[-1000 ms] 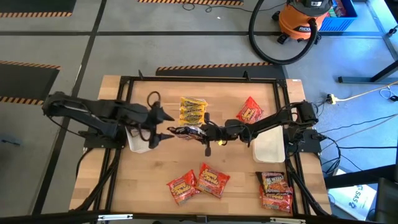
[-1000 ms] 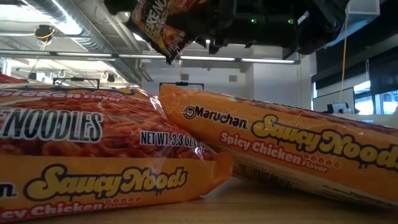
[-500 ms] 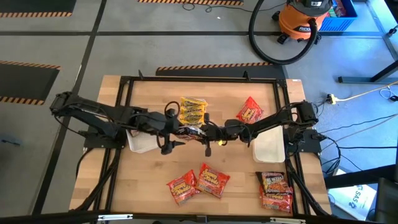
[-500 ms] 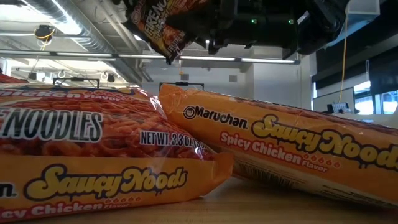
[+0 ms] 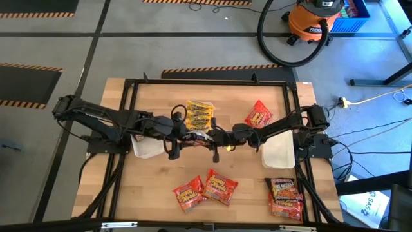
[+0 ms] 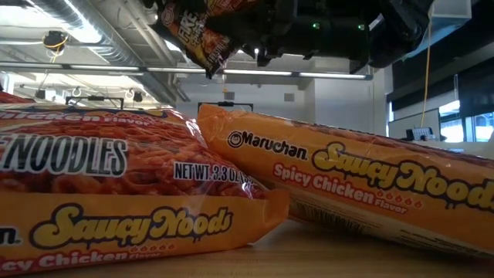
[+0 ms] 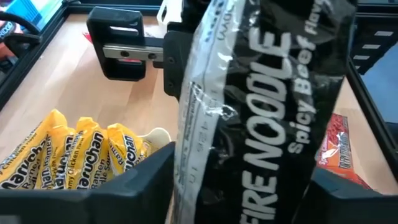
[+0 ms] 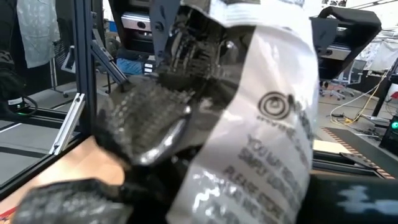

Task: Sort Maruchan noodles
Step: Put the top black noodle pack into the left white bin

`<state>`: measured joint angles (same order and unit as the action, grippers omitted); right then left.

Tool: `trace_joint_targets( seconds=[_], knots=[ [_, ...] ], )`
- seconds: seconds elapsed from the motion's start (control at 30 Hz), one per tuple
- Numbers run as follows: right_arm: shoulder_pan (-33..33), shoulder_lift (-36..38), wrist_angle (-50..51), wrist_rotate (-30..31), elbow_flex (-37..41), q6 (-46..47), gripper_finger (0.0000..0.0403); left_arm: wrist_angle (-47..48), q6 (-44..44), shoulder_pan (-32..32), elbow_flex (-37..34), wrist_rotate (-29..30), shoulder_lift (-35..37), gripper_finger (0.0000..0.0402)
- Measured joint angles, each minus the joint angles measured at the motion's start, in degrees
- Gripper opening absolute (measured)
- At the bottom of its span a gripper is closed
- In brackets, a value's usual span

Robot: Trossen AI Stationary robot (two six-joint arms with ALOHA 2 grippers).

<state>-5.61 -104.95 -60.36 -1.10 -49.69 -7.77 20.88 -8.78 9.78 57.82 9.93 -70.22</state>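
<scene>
- High view looks straight down on the whole table (image 5: 161,193), both arms meeting at frame centre
- Low view sits at tabletop level, very near two orange packets (image 6: 347,185), facing the room
- Left wrist view is close on a black packet (image 7: 267,106)
- Right wrist view shares that packet, from its other side

black packet (image 7: 273,106): "FIRE NOODLE Spicy Beef" | orange packet (image 6: 347,185): "Maruchan"
</scene>
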Motion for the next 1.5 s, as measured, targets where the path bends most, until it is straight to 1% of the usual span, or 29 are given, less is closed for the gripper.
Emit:
trace_joint_targets(
  seconds=[0.13, 0.2, 0.27, 0.5, 0.6, 0.7, 0.77, 0.83, 1.0, 1.13, 1.37, 1.5],
  knots=[
    [0.00, 0.00, 0.01, 0.00, 0.00, 0.25, 0.0057, 0.00, 0.28, -0.02, 0.00, 0.06, 0.00, 0.0171],
    [0.00, -0.02, -0.04, -0.02, 0.00, 0.26, 0.0072, 0.02, 0.43, -0.02, 0.00, 0.07, 0.00, 0.0153],
    [0.00, -0.02, -0.16, -0.01, 0.00, 0.31, 0.0098, 0.04, 0.80, 0.00, 0.00, 0.07, 0.00, 0.0141],
    [-0.02, -0.02, 0.13, -0.03, -0.02, 0.42, 0.0209, 1.30, 1.47, -0.02, 0.18, 1.31, 0.28, 0.0133],
    [-0.01, -0.02, 0.23, -0.02, -0.02, 0.42, 0.0243, 5.05, 1.39, 0.00, 1.86, 1.59, 0.70, 0.0133],
    [-0.01, -0.02, 0.36, 0.00, -0.02, 0.20, 0.0263, 11.74, 0.00, 0.02, 4.78, 2.71, 1.11, 0.0133],
    [0.00, -0.02, 0.44, 0.00, -0.02, 0.20, 0.0271, 16.51, -1.45, 0.02, 7.05, 2.82, 1.11, 0.0132],
    [0.00, -0.02, 0.54, 0.02, -0.02, 0.17, 0.0275, 23.34, -3.55, 0.02, 9.13, 3.04, 1.11, 0.0132],
    [0.00, -0.02, 0.61, 0.02, -0.02, 0.04, 0.0275, 36.62, -9.67, 0.39, 13.98, 4.13, 1.11, 0.0132],
    [0.00, -0.02, 0.96, 0.18, -0.02, 0.02, 0.0275, 46.31, -15.79, 0.93, 16.69, 3.35, 1.11, 0.0132],
    [0.00, -0.02, 1.73, 0.44, -0.02, 0.19, 0.0275, 56.09, -25.13, 1.55, 14.97, -0.68, 1.71, 0.0132],
    [0.00, -0.02, 1.85, 0.46, -0.02, 0.29, 0.0275, 59.58, -28.19, 1.55, 14.05, -1.52, 1.70, 0.0132]
  ],
)
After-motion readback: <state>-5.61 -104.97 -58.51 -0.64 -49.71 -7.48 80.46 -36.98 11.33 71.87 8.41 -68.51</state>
